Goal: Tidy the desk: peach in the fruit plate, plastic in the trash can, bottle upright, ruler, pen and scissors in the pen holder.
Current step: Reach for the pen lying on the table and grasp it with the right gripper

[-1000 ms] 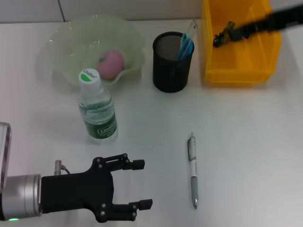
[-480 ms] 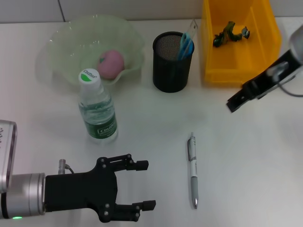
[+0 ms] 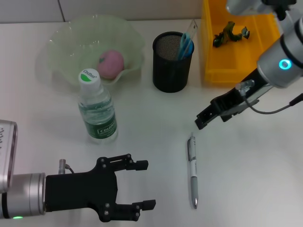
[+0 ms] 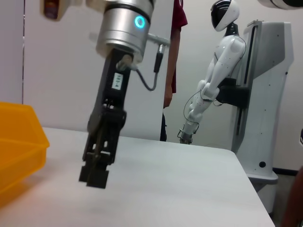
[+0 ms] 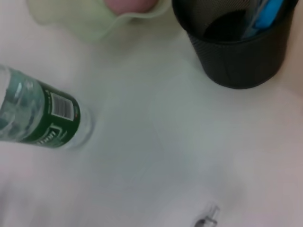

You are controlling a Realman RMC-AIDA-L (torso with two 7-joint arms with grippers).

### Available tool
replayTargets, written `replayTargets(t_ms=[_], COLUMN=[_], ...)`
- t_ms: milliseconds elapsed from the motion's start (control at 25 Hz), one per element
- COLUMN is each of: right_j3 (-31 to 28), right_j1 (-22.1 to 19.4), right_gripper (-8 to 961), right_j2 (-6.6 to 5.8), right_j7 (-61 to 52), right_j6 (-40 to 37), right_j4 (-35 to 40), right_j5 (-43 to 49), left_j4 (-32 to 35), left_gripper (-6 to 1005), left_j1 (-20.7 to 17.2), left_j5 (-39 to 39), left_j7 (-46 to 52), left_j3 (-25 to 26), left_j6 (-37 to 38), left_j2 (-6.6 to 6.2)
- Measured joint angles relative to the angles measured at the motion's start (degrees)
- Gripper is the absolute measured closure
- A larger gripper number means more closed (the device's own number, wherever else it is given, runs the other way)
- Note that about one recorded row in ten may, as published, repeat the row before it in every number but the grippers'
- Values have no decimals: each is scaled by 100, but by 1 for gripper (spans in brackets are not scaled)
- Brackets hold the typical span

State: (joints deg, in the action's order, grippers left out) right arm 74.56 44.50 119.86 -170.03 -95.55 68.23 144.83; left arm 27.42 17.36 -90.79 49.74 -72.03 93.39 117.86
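Silver-grey pen (image 3: 192,171) is lying alone on the desk (image 3: 255,170); right gripper (image 3: 200,121), fingers wide open and empty, is hovering above its tip, seemingly lining up a pickup.

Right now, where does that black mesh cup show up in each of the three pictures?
Head view: the pen holder stands upright between the fruit plate and the trash can.
Left wrist view: not in it.
Right wrist view: the pen holder fills the upper corner.
Shared landmark: the bottle.
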Motion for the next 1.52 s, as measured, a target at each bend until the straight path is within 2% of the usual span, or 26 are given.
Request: replayTargets(t_ms=[240,400,800,1200,1520], right_j3=[156,472,1096,1516,1600], right_j1=[265,488,665,749,852], right_gripper=[234,249,285,321,350], right_j2=[3,4,2,2,2], right_j7=[19,30,42,46,48], right_j6=[160,351,793,1142,1166], right_j4=[-465,-963,-1563,-1812,-1915], right_j5=[-60,-128,-191,-451,-474], left_j4=[0,0,0,0,0], left_gripper=[202,202,202,202,202], left_j1=[-6,-24,-29,1,4], left_j5=[0,0,-34,-141,-141], left_j7=[-28,-47,-66,-36,-32], left_j3=[-19,-22,-27,-28,-23], left_j6=[-23,-28,-32,-47,-49], left_j2=[0,0,20,52,53])
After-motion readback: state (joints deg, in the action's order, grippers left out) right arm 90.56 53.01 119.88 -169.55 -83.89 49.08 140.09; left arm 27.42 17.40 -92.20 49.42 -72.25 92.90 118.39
